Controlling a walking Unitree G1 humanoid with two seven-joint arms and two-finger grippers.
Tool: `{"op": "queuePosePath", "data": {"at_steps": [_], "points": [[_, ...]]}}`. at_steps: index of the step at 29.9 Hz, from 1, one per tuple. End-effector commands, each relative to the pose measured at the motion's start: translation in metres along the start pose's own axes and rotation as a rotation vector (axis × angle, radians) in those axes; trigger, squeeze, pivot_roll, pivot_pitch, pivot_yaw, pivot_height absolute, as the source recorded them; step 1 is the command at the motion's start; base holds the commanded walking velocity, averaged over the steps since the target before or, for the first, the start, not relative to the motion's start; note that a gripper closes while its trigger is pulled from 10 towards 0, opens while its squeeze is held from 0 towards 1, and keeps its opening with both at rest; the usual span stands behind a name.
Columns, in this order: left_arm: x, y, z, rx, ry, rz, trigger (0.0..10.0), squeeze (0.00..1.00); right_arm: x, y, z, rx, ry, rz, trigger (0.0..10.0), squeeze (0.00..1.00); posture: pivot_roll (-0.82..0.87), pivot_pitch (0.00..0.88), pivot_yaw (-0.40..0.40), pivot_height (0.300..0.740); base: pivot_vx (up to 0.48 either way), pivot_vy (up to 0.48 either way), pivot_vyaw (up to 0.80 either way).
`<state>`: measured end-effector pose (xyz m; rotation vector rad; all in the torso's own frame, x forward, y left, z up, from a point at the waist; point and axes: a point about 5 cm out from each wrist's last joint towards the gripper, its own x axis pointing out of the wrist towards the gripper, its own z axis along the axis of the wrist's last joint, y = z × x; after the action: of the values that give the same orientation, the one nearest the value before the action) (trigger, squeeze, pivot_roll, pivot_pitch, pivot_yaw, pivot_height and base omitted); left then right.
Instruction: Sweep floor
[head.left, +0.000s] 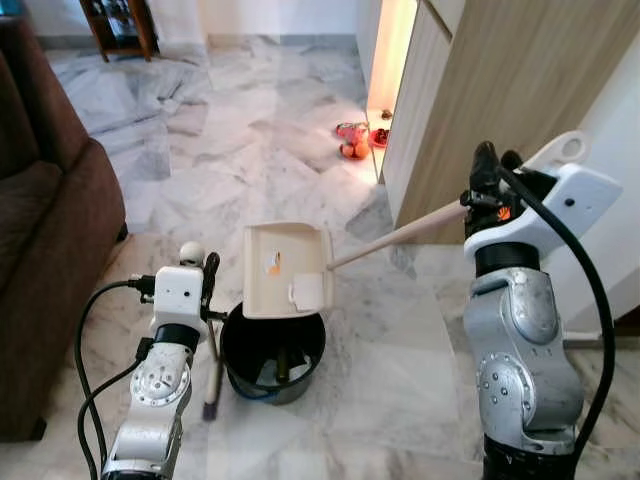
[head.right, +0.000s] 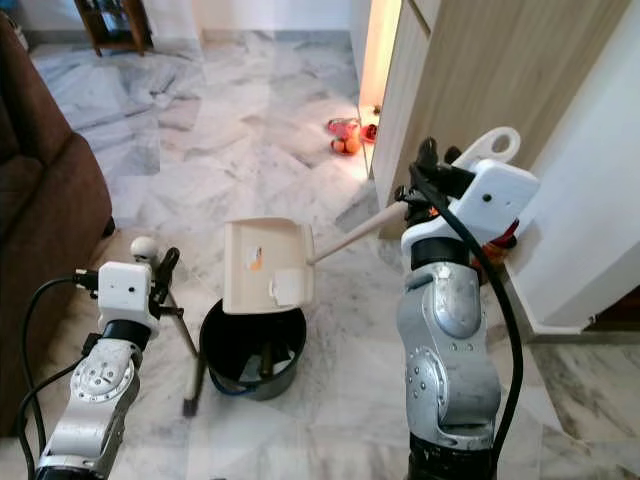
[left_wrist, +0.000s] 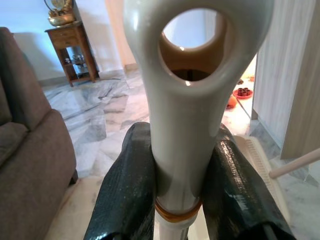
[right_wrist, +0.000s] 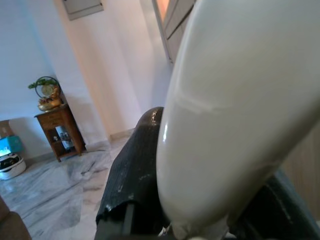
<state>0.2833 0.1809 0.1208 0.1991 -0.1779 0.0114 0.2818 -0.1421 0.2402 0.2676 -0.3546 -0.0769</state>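
Observation:
A cream dustpan hangs tilted over a black bin on the marble floor. Its long wooden handle runs up to my right gripper, which is shut on it just below the white looped end. In the right wrist view one black finger presses against that white grip. My left gripper is shut on the top of a broom, which stands upright left of the bin with its brush on the floor. In the left wrist view both fingers clamp the broom's white eyelet end.
A brown sofa fills the left side, close to my left arm. A wooden cabinet stands at the right, beside a white wall. Red items lie on the floor by the cabinet's far corner. A wooden side table stands far back.

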Motion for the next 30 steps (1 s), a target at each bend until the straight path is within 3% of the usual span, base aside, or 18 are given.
{"op": "queuePosePath", "data": {"at_steps": [1,5,8,12,14,27,30], "points": [[0.001,0.003,0.008,0.026,-0.043,0.004,10.0,0.00,0.000,0.008,0.016,0.028,-0.083,0.043,10.0,0.00,0.01,0.093,-0.015,0.740,0.000,0.000,0.00],[0.000,0.003,0.007,0.027,-0.042,0.004,10.0,0.00,-0.001,0.012,0.019,0.006,-0.104,0.068,10.0,0.00,0.01,0.093,-0.015,0.740,0.000,0.000,0.00],[0.000,0.003,0.007,0.027,-0.041,0.002,10.0,0.00,-0.007,0.027,0.021,-0.070,-0.145,0.164,10.0,0.00,0.01,0.093,-0.015,0.740,0.000,0.000,0.00],[0.000,0.003,0.007,0.026,-0.042,0.002,10.0,0.00,-0.012,0.037,0.021,-0.095,-0.158,0.221,10.0,0.00,0.01,0.093,-0.015,0.740,0.000,0.000,0.00],[0.000,0.003,0.007,0.027,-0.043,0.001,10.0,0.00,-0.018,0.050,0.018,-0.123,-0.170,0.288,10.0,0.00,0.01,0.093,-0.015,0.740,0.000,0.000,0.00],[0.001,0.003,0.008,0.024,-0.046,0.004,10.0,0.00,-0.043,0.094,0.018,-0.158,-0.238,0.472,10.0,0.00,0.01,0.095,-0.016,0.740,0.000,0.000,0.00],[0.001,0.002,0.008,0.023,-0.046,0.004,10.0,0.00,-0.053,0.105,0.016,-0.237,-0.271,0.556,10.0,0.00,0.01,0.100,-0.017,0.740,0.000,0.000,0.00]]}}
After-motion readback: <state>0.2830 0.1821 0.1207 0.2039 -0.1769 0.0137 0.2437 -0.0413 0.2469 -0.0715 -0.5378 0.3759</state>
